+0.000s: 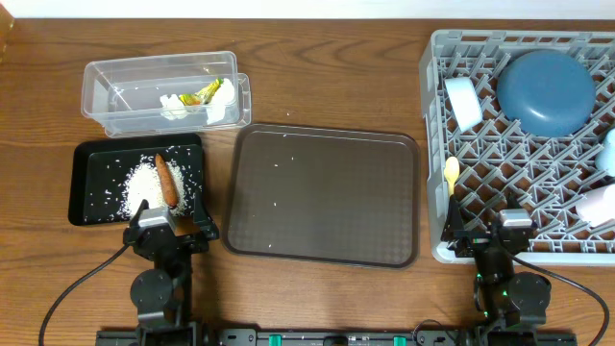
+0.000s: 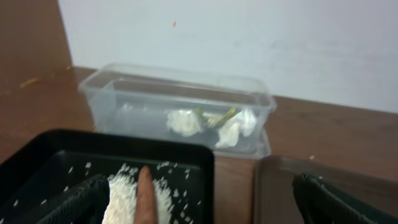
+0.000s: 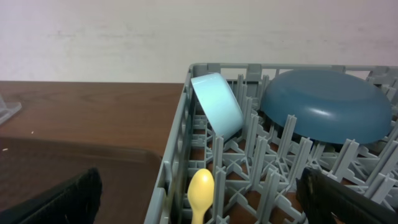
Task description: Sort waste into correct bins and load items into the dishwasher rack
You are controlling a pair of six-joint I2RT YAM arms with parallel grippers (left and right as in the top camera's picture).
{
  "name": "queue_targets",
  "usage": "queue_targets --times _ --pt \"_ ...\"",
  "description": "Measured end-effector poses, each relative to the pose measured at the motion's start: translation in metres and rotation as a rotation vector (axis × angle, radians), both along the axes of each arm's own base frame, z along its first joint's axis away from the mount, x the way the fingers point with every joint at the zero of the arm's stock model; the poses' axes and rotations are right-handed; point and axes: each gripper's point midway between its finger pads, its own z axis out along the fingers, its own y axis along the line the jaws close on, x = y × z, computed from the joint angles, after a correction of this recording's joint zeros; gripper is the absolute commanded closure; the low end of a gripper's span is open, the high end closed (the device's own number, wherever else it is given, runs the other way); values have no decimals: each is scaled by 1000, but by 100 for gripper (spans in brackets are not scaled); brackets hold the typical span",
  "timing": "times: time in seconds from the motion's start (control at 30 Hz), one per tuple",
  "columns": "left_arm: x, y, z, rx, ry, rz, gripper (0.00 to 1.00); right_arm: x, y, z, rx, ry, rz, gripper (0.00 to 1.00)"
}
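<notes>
The clear tub (image 1: 106, 86) holds white tissue (image 1: 173, 104) and the yellow-green wrapper (image 1: 205, 93). The black tray (image 1: 82, 187) holds the carrot (image 1: 168, 180) on rice (image 1: 142, 187). The grey rack (image 1: 434, 144) holds the dark-blue plate (image 1: 546, 91), a light-blue bowl (image 1: 463, 103), a second bowl (image 1: 607, 149), the cup (image 1: 598, 204) and the cream spoon (image 1: 451, 173). My left gripper (image 1: 171, 223) is open and empty at the black tray's near edge (image 2: 202, 208). My right gripper (image 1: 502, 231) is open and empty at the rack's near left corner, by the spoon (image 3: 201, 190).
The large dark brown serving tray (image 1: 322, 197) lies between the black tray and the rack, with a few stray rice grains on it. Both arms are raised at the table's front edge.
</notes>
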Motion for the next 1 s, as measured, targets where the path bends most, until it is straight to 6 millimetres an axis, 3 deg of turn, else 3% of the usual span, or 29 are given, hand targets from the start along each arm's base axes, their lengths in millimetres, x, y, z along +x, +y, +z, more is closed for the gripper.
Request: queue_targets --times 1.0 --pt "0 0 -4 21 18 0 4 0 0 0 0 0 0 1"
